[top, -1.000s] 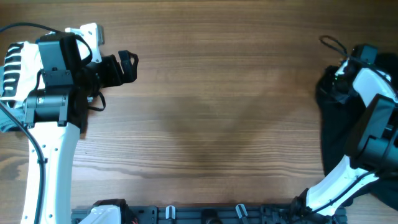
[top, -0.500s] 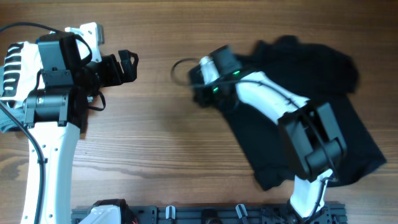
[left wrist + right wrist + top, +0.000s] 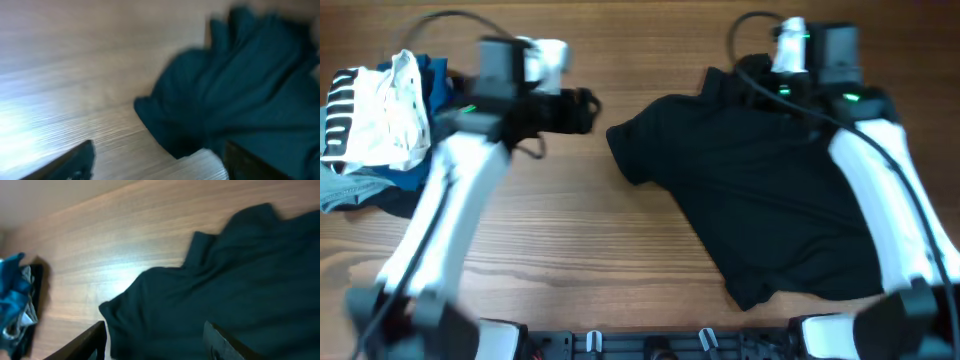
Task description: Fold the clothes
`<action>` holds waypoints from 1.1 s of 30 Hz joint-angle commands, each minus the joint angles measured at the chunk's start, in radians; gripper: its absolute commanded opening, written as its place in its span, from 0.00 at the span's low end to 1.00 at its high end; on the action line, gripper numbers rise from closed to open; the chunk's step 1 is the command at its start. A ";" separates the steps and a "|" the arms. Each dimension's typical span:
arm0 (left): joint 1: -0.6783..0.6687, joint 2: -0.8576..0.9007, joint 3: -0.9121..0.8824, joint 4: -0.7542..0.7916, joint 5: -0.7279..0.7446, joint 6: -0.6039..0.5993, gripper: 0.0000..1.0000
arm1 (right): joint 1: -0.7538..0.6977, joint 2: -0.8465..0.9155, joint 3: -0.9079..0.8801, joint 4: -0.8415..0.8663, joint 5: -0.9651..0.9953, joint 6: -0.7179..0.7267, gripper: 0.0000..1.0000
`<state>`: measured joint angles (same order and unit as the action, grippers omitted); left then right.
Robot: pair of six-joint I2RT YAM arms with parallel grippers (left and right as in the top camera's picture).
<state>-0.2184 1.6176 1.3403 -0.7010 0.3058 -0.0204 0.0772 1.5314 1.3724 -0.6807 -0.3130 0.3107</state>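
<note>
A dark shirt point(image 3: 770, 200) lies loosely spread on the wooden table, from the middle to the right, one sleeve point(image 3: 625, 150) pointing left. My left gripper point(image 3: 582, 108) hovers just left of and behind that sleeve. In the left wrist view it point(image 3: 155, 157) is open, with bare wood between its fingers and the shirt point(image 3: 240, 95) ahead. My right gripper point(image 3: 765, 80) is over the shirt's back edge. Seen from its own wrist, the right gripper point(image 3: 155, 340) is open above the shirt point(image 3: 225, 290), holding nothing.
A pile of other clothes sits at the table's left edge: a white striped piece point(image 3: 370, 120), a blue one point(image 3: 432, 75) and a grey one point(image 3: 350, 192). The blue cloth point(image 3: 12, 295) also shows in the right wrist view. Bare wood point(image 3: 580, 230) lies between pile and shirt.
The right arm swept the dark shirt from the right edge into the middle, let go of it and drew back to the rear right. The left arm swung right, toward the sleeve.
</note>
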 commanded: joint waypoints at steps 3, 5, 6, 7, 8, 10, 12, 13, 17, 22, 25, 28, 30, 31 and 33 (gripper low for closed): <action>-0.104 0.327 0.003 0.156 -0.080 0.096 0.75 | -0.109 -0.074 0.011 -0.165 0.018 -0.020 0.64; -0.112 0.368 0.003 0.208 -0.091 0.096 0.70 | -0.119 -0.071 0.011 -0.198 0.059 -0.022 0.64; -0.113 0.381 0.003 0.225 -0.091 0.096 0.69 | -0.121 -0.068 0.010 -0.207 0.072 -0.022 0.64; -0.114 0.396 0.003 0.245 -0.090 0.096 0.68 | -0.121 -0.065 0.010 -0.217 0.092 -0.022 0.64; -0.116 0.412 0.003 0.262 -0.091 0.096 0.64 | -0.121 -0.061 0.010 -0.224 0.109 -0.021 0.64; -0.115 0.438 0.003 0.269 -0.091 0.095 0.51 | -0.122 -0.055 0.010 -0.226 0.112 -0.023 0.64; -0.115 0.457 0.003 0.259 -0.090 0.091 0.31 | -0.122 -0.051 0.010 -0.225 0.113 -0.022 0.67; -0.115 0.459 0.002 0.246 -0.091 0.092 0.17 | -0.122 -0.049 0.010 -0.225 0.124 -0.019 0.69; -0.089 0.440 0.003 0.161 -0.267 -0.016 0.04 | -0.123 -0.029 0.007 -0.223 0.169 -0.019 0.70; 0.087 0.398 0.003 -0.092 -0.693 -0.415 0.04 | -0.156 0.056 -0.026 -0.219 0.169 -0.001 0.65; 0.231 0.396 0.003 -0.148 -0.583 -0.440 0.04 | -0.178 0.125 -0.043 -0.212 0.169 0.001 0.62; 0.341 0.393 0.003 -0.165 -0.449 -0.433 0.04 | -0.182 0.208 -0.043 -0.215 0.169 -0.024 0.62; 0.366 0.386 0.003 -0.167 -0.432 -0.432 0.04 | -0.182 0.253 -0.043 -0.227 0.169 -0.037 0.66; 0.368 0.382 0.003 -0.169 -0.431 -0.432 0.04 | -0.182 0.268 -0.043 -0.230 0.169 -0.046 0.68; 0.364 0.357 0.003 -0.173 -0.429 -0.403 0.08 | -0.183 0.317 -0.043 -0.254 0.195 -0.046 0.70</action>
<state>0.1581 2.0270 1.3506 -0.8661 -0.1627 -0.4191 -0.1047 1.7832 1.3327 -0.9092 -0.1585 0.2867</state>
